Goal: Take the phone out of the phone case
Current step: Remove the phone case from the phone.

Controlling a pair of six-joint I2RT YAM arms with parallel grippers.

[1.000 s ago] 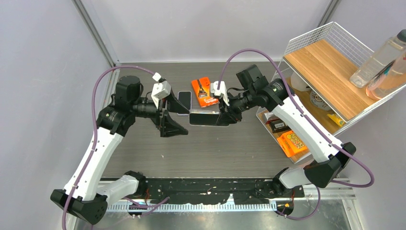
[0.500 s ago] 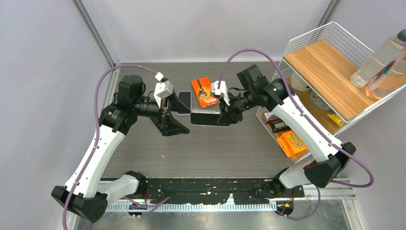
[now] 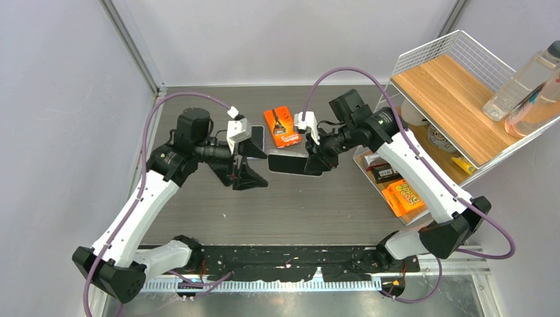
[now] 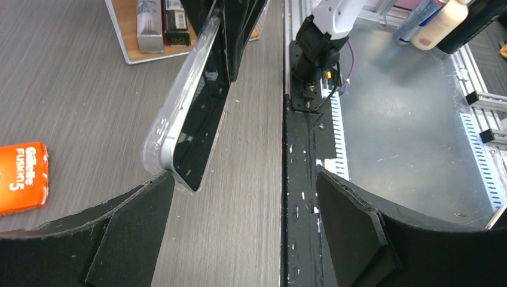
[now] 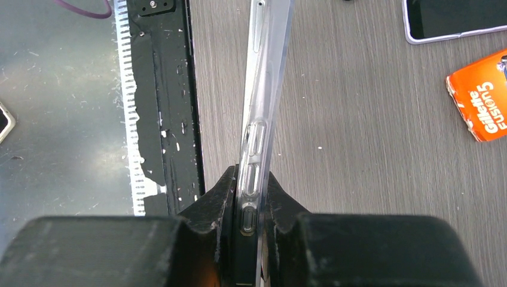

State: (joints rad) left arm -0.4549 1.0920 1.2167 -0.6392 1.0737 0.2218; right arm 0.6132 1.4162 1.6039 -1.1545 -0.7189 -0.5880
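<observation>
The phone point(image 3: 289, 162) sits in its clear phone case point(image 4: 177, 101) and hangs on edge above the table. My right gripper point(image 3: 313, 159) is shut on its right end; in the right wrist view the fingers point(image 5: 218, 200) pinch the cased phone point(image 5: 258, 119) across its faces, side buttons up. My left gripper point(image 3: 259, 166) is open at the phone's free left end. In the left wrist view the black screen point(image 4: 200, 122) slants down, and its near corner lies just beside my left finger point(image 4: 128, 236), inside the wide gap of the left gripper point(image 4: 245, 200).
A second phone point(image 3: 255, 135) lies flat on the table behind my left gripper. An orange Gillette razor pack point(image 3: 280, 125) lies beyond it. A wire shelf rack point(image 3: 422, 53) with a wooden top, bottles point(image 3: 522, 82) and boxes stands at the right.
My left arm has swung to the right, bringing its open gripper up to the phone's free end. The right gripper has shifted slightly right with the phone.
</observation>
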